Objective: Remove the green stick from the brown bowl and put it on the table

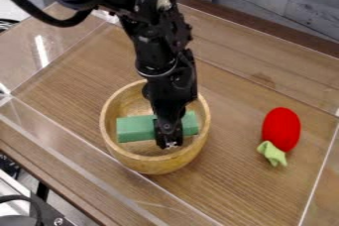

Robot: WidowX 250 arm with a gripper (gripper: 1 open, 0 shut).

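The brown bowl (pixel 133 156) stands on the table (pixel 79 71), near its front edge. Inside it the green stick (pixel 134 126) lies flat and runs left to right across the bowl. My gripper (pixel 166 137) points straight down into the bowl. Its black fingers straddle the right half of the stick across its narrow width. The near finger (pixel 167 141) presses against the stick's front face, and the far finger is hidden behind the arm. The stick still rests low in the bowl.
A red strawberry-like toy (pixel 279 131) with a green stem lies on the table right of the bowl. Clear acrylic walls (pixel 54 121) edge the tabletop at the front and left. The black arm (pixel 139 22) reaches in from the upper left.
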